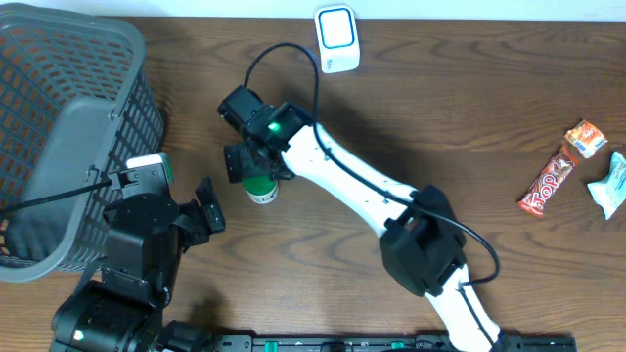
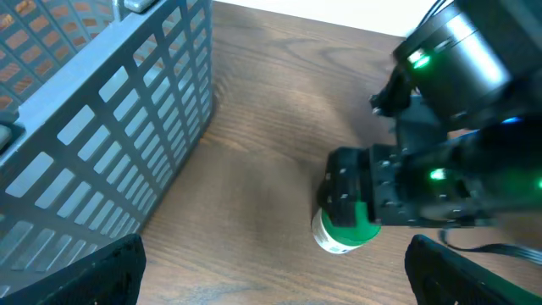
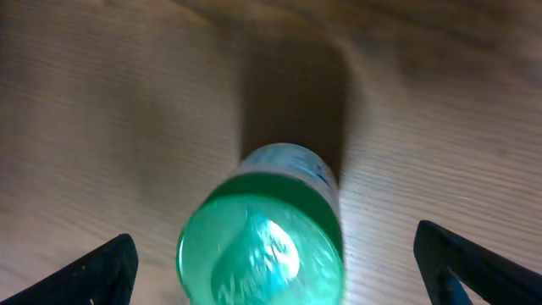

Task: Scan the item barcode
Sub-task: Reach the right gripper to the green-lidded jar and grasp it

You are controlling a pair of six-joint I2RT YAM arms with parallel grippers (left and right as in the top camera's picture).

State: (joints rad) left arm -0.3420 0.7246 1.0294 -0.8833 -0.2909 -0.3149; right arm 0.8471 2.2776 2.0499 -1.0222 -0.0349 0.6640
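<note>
Right wrist, right tool [image 3: 273, 241] spread wide around green-capped bottle [image 3: 254, 263]

Bottle [image 1: 261, 190] stands mid-tabletop [image 1: 440, 98], directly under the right gripper [image 1: 254, 168].
A basket [image 1: 68, 147] sits at the left edge and a scanner [image 1: 336, 37] at the far edge behind the bottle. Snack packets [image 1: 548, 181] lie close together at right, and the left gripper [image 1: 210, 205] is between basket and bottle.

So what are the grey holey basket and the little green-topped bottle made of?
The grey lattice basket looks like moulded plastic: a dull, matt surface with even square holes. The small white bottle with a green cap is probably plastic too. Its cap is glossy, catches the light and looks slightly see-through.
</note>
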